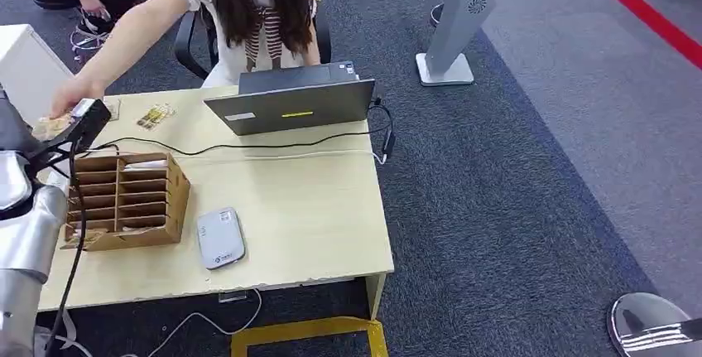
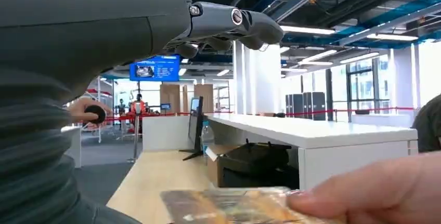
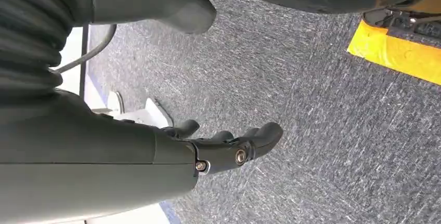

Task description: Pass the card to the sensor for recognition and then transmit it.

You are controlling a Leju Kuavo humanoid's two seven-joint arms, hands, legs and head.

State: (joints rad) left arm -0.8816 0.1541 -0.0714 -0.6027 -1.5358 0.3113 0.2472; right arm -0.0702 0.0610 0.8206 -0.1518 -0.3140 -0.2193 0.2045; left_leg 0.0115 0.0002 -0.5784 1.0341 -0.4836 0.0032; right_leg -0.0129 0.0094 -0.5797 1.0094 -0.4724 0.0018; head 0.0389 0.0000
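Observation:
In the left wrist view a person's fingers (image 2: 374,193) hold a brownish printed card (image 2: 229,208) just in front of my left hand (image 2: 229,24). The hand's dark fingers are stretched out above the card and nothing lies in them. In the head view my left arm (image 1: 25,233) rises at the table's left edge, and the person's hand (image 1: 73,96) reaches to it with the card (image 1: 50,128). The flat white-grey sensor (image 1: 220,238) lies on the table near the front edge. My right hand (image 3: 229,148) hangs over the carpet with its fingers apart, holding nothing.
A cardboard slot organiser (image 1: 124,200) stands left of the sensor. An open laptop (image 1: 290,102) sits at the table's back with a black cable (image 1: 248,146) running across. More cards (image 1: 155,115) lie at the back left. The person sits behind the table (image 1: 314,208).

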